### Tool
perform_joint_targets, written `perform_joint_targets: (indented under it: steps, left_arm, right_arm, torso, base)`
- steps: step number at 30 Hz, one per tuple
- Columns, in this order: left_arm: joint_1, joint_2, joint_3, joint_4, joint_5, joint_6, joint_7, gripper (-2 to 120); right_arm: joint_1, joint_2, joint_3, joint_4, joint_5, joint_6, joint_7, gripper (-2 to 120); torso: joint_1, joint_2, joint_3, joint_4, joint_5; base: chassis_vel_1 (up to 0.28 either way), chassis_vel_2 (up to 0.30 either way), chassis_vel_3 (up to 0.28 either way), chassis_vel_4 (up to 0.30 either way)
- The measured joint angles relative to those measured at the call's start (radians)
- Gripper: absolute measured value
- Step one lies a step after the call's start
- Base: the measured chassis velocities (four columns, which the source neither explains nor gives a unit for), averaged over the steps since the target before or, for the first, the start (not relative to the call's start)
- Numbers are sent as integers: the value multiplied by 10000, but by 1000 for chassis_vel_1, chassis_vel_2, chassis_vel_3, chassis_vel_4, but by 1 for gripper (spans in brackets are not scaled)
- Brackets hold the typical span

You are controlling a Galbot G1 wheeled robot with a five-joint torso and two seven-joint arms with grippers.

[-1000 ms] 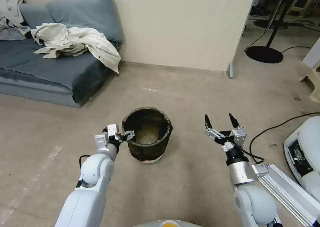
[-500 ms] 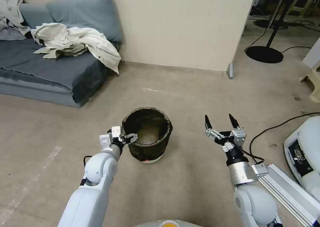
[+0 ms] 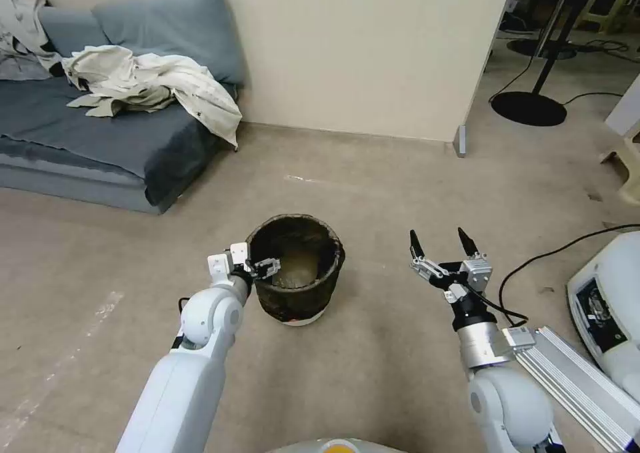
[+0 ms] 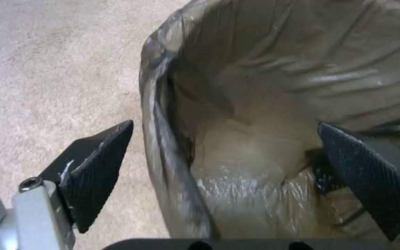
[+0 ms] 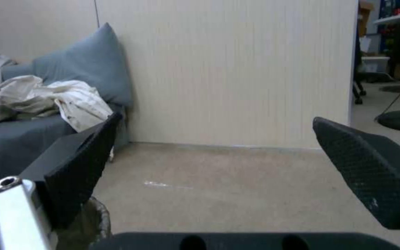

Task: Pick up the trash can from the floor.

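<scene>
Two grippers: only the left worked near the trash can (image 3: 295,270), which stood upright on the floor (image 3: 373,186) and served as the landmark for every place below.
Left gripper: the left gripper (image 3: 265,267) sat at the trash can's near-left rim with its fingers spread wide and gripping nothing; in the left wrist view one black finger (image 4: 99,166) lay outside the bagged wall and the other (image 4: 371,177) inside the mouth, so the rim stood between them.
Change: over the last second the left arm had slid from just outside the trash can's left wall to this straddling spot, while the trash can itself had not shifted.
Meaning: by my reading the approach was nearly done; closing on the rim and lifting remained, and the bin had not yet left the floor.
Trash can: its crinkled dark bag was folded over the rim, with a strip of white base (image 3: 298,320) showing at the bottom.
Right gripper: the right gripper (image 3: 442,245) hovered well apart to the right of the trash can, fingers wide and empty, unchanged from a second before.
Beyond: a grey sofa (image 3: 100,133) with a pale jacket (image 3: 153,83) lay far left behind the trash can, against a beige partition wall (image 3: 360,46).
</scene>
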Motion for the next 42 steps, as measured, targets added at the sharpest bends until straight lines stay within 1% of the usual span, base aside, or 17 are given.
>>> perform_joint_targets:
  steps: [9, 11, 12, 14, 17, 19, 21, 22, 25, 26, 28, 30, 31, 33, 34, 37, 42]
  left_arm:
    - [-387, -31, 144, 505, -12, 28, -245, 97]
    - [-421, -32, 145, 623, 19, 55, -291, 92]
    - [-423, -29, 139, 691, 64, 62, -296, 86]
    - [-428, -19, 120, 743, 106, 62, -297, 83]
    - [-430, -6, 64, 861, 231, 56, -298, 68]
    - [-430, -5, 46, 885, 252, 53, -300, 65]
    - [-426, -3, 1, 932, 293, 45, -308, 54]
    - [-426, -3, 1, 932, 293, 45, -308, 54]
    - [-370, -4, -57, 957, 322, 19, -325, 39]
    - [-370, -4, -57, 957, 322, 19, -325, 39]
    - [-317, -12, -90, 936, 340, 5, -326, 29]
    - [-294, -15, -104, 924, 348, -3, -327, 26]
    - [-257, -28, -131, 892, 349, -10, -315, 20]
    - [-214, -35, -179, 869, 367, -28, -311, 14]
    - [-214, -35, -179, 869, 367, -28, -311, 14]
    - [-107, -55, -246, 829, 356, -145, -278, 6]
    - [12, -56, -331, 762, 362, -234, -298, 5]
  right_arm:
    - [72, 1, 16, -133, 0, 0, 1, 100]
    - [100, 1, 18, -165, 0, 0, 4, 100]
    - [113, 2, 18, -186, 0, 0, 4, 100]
    - [125, 4, 16, -205, 0, 0, 4, 100]
    - [154, 27, -4, -246, -1, 5, 4, 100]
    - [158, 33, -14, -258, -3, 8, 4, 100]
    - [162, 42, -20, -291, -5, 38, 4, 100]
    - [162, 42, -20, -291, -5, 38, 4, 100]
    - [163, 46, -24, -315, -10, 80, 4, 100]
    - [163, 46, -24, -315, -10, 80, 4, 100]
    - [157, 46, -24, -315, -10, 92, 3, 100]
    - [153, 44, -24, -315, -10, 98, 3, 100]
    - [147, 44, -24, -315, -11, 112, -1, 100]
    - [134, 46, -28, -315, -11, 123, -9, 100]
    - [134, 46, -28, -315, -11, 123, -9, 100]
    - [108, 61, -50, -315, -14, 154, -36, 100]
    - [99, 66, -61, -315, -18, 181, -45, 100]
  torso:
    - [1, 0, 0, 0, 0]
    - [0, 0, 0, 0, 0]
    - [0, 0, 0, 0, 0]
    - [0, 0, 0, 0, 0]
    - [0, 1, 0, 1, 3]
    - [0, 1, -1, 2, 4]
    - [0, 2, -1, 2, 4]
    - [0, 2, -1, 2, 4]
    - [-1, 1, -1, 1, 2]
    - [-1, 1, -1, 1, 2]
    - [0, 2, -1, 1, 2]
    - [0, 2, -1, 1, 2]
    - [0, 1, -1, 0, 0]
    - [-1, 2, -1, -1, 0]
    - [-1, 2, -1, -1, 0]
    - [-1, 2, -1, -2, -1]
    - [-1, 2, -1, -2, -2]
  base:
    - [0, 0, 0, 0]
    - [0, 0, 0, 0]
    - [0, 0, 0, 0]
    - [0, 0, 0, 0]
    - [0, 0, 0, 0]
    - [0, 0, 0, 0]
    - [0, 0, 0, 0]
    - [0, 0, 0, 0]
    - [0, 0, 0, 0]
    - [0, 0, 0, 0]
    - [0, 0, 0, 0]
    - [0, 0, 0, 0]
    - [0, 0, 0, 0]
    - [0, 0, 0, 0]
    - [0, 0, 0, 0]
    - [0, 0, 0, 0]
    - [0, 0, 0, 0]
